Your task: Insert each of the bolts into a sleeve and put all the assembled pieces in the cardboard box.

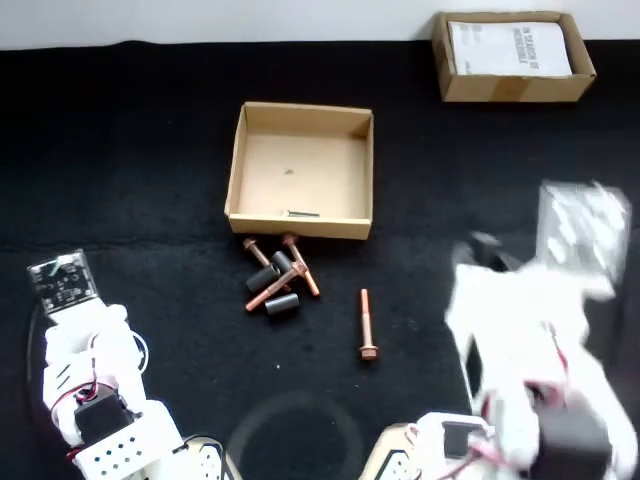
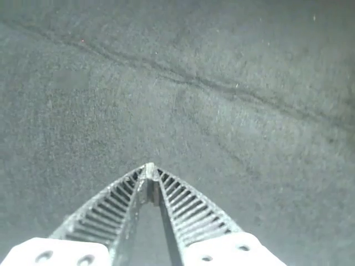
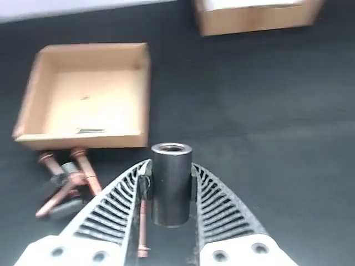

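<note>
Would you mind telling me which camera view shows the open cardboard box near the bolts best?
The high view: it looks down on the cardboard box, showing all four walls and the floor. The right wrist view shows it at a slant, closer up. The left wrist view faces the black table.

Cardboard box (image 1: 300, 165): mid-table, toward the far side; a small thin item (image 1: 301, 213) lies on its floor against the near wall.
Pile (image 1: 275, 276): bolts and sleeves heaped just before the box's near wall.
Lone bolt (image 1: 366, 322): right of the pile, apart from it, head toward the near edge.
Second box (image 1: 512, 90): far right corner.
Left gripper (image 2: 148, 170): over the table at the near left.
Right gripper (image 3: 171, 165): near right, seemingly beyond the lone bolt; a sleeve (image 3: 171, 191) stands upright between its fingers.
</note>
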Controlling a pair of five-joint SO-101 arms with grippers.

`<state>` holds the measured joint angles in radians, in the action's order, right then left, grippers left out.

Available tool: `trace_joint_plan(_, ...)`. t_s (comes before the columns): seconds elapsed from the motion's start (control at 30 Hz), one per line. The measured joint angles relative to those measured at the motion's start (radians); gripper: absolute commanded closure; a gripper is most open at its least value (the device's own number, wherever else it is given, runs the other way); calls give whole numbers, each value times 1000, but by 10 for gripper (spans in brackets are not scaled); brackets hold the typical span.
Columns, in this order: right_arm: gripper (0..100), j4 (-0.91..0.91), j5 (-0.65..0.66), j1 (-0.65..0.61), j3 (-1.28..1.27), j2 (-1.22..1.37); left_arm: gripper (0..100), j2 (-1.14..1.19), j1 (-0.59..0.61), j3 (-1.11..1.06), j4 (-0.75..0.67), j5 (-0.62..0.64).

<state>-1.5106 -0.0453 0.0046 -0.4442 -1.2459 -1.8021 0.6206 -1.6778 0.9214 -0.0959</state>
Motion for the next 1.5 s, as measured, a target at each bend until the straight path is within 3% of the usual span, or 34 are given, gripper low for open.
trace_joint_plan(0.23,991,92,89,364,-388,-522,990,0,-172,37,164,-201)
trace_joint_plan(0.4,991,219,101,618,-562,-555,990,0,-330,178,296,-373)
trace_joint_plan(0.57,991,523,103,824,-813,-580,990,71,-419,333,374,-509)
trace_joint_plan(0.73,991,961,112,1014,-1077,-580,990,377,-465,569,427,-555)
trace_joint_plan(0.97,991,1551,196,1158,-1209,-578,991,985,-680,1083,641,-563)
trace_joint_plan(1.1,991,1611,198,1203,-1212,-580,991,1284,-864,1346,772,-601)
trace_joint_plan(1.3,991,1625,198,1274,-1212,-580,990,1579,-1109,1554,821,-815)
trace_joint_plan(1.5,991,1625,203,1346,-1212,-580,989,1789,-1243,1628,824,-1077)
